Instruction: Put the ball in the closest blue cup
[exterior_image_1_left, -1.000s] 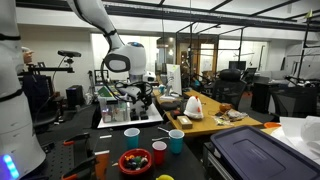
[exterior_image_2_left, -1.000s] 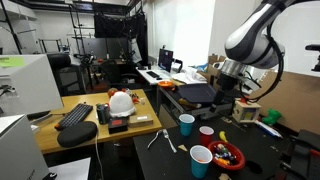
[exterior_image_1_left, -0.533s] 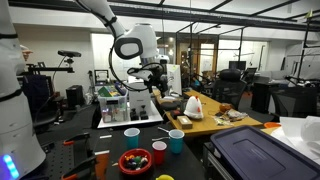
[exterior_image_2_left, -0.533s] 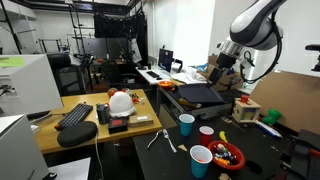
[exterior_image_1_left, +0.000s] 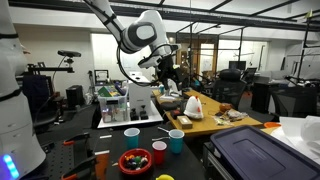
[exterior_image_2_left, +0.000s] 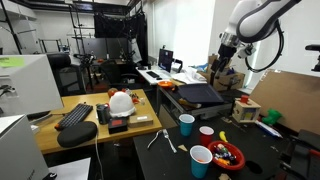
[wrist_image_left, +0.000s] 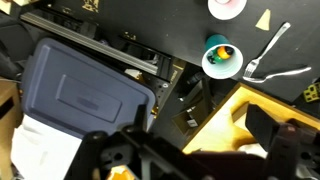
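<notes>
The teal-blue cup (wrist_image_left: 220, 56) stands on the black table, and a small multicoloured thing that looks like the ball lies inside it. The same cup shows in both exterior views (exterior_image_1_left: 176, 141) (exterior_image_2_left: 186, 124). My gripper (exterior_image_1_left: 168, 72) is raised high above the table and far from the cups; it also shows in an exterior view (exterior_image_2_left: 222, 62). In the wrist view its dark fingers (wrist_image_left: 190, 160) frame the bottom edge, spread wide with nothing between them.
A red cup (exterior_image_1_left: 159, 152), a light blue cup (exterior_image_1_left: 132, 137) and a bowl of coloured items (exterior_image_1_left: 135, 161) stand near the teal cup. A fork (wrist_image_left: 262, 52) lies beside it. A grey-blue bin lid (wrist_image_left: 85, 95) and a yellow table (wrist_image_left: 250, 115) lie below the gripper.
The arm has risen and swung away from the tray area, lifting the gripper well above the table. The cups have not moved.
</notes>
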